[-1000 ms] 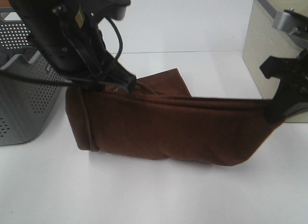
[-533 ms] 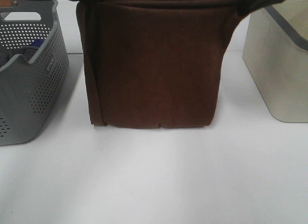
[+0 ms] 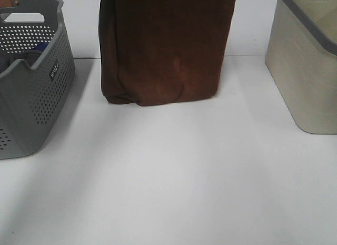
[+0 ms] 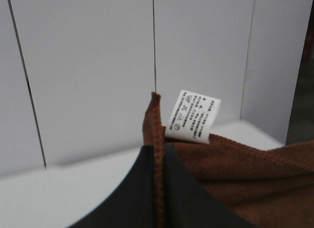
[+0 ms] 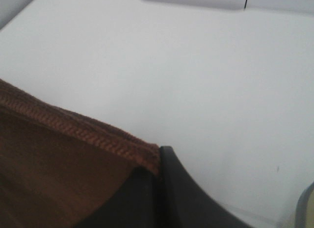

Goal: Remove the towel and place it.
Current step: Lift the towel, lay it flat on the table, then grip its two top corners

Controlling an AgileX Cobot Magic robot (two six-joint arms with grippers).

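Note:
The dark brown towel (image 3: 166,47) hangs straight down from above the exterior high view's top edge. Its lower folded end hangs at the far middle of the white table; I cannot tell if it touches. Both grippers are out of that view. In the left wrist view my left gripper (image 4: 159,162) is shut on the towel's (image 4: 235,174) stitched hem, next to its white tag (image 4: 192,115). In the right wrist view my right gripper (image 5: 154,176) is shut on another corner of the towel (image 5: 59,164).
A grey perforated basket (image 3: 31,92) stands at the left with dark blue cloth (image 3: 38,49) inside. A beige bin (image 3: 308,66) with a grey rim stands at the right. The white table (image 3: 168,182) spreads in front of the towel.
Both grippers have lifted the towel higher and left the exterior high view. The towel has narrowed as they drew together, and its lower end has moved farther back on the table.

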